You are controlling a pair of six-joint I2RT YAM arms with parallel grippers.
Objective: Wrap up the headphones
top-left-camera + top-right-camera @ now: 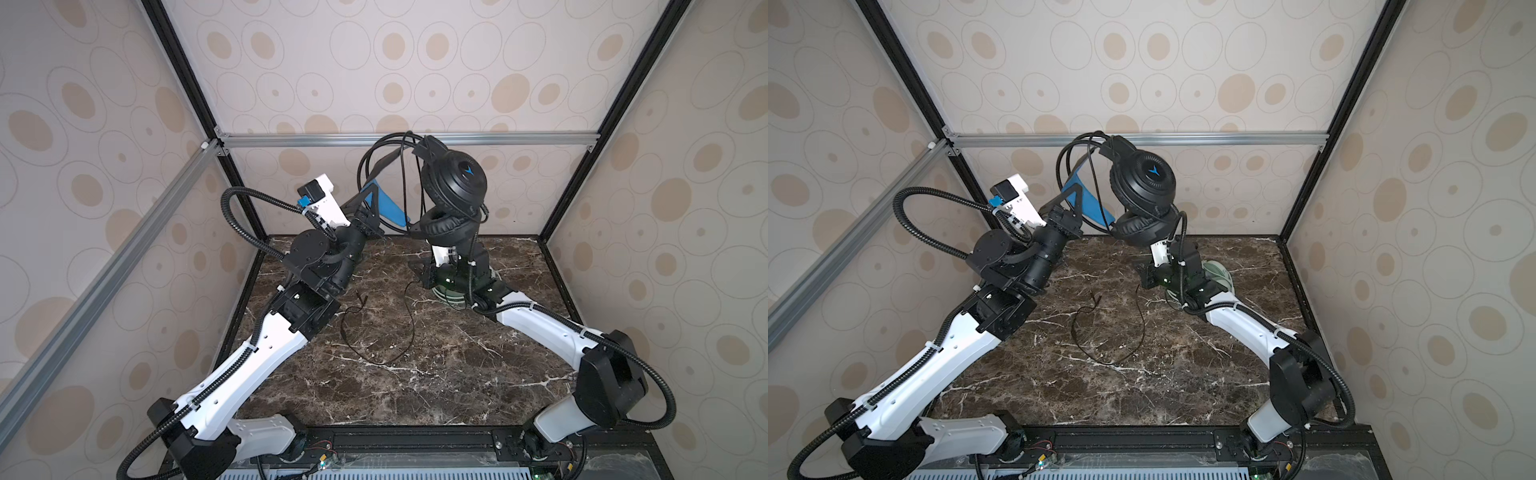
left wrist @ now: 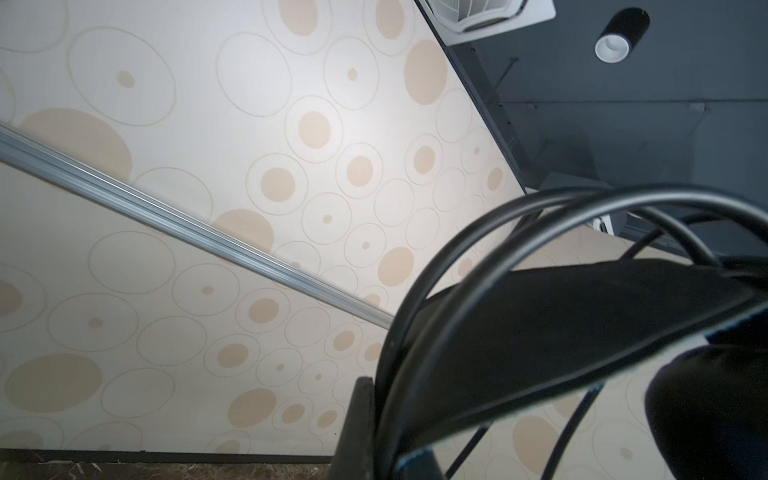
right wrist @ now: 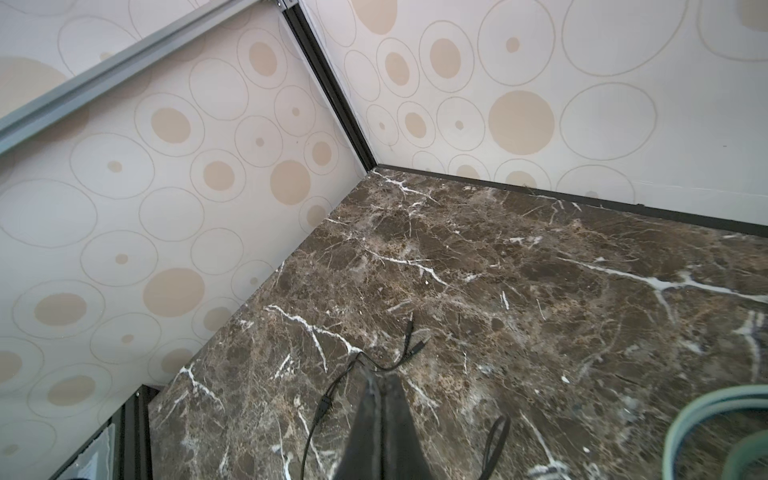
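Black headphones [image 1: 453, 183] aloft hide right arm [image 1: 536, 320]; mint headset [image 1: 1219, 270] seemingly beneath.

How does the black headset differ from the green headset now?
The black headset hangs in the air, gripped at its band by the left tool; the green headset lies on the table, mostly hidden under the right arm. The black headset's cord loops over its band; on the green headset no cord is clearly visible.
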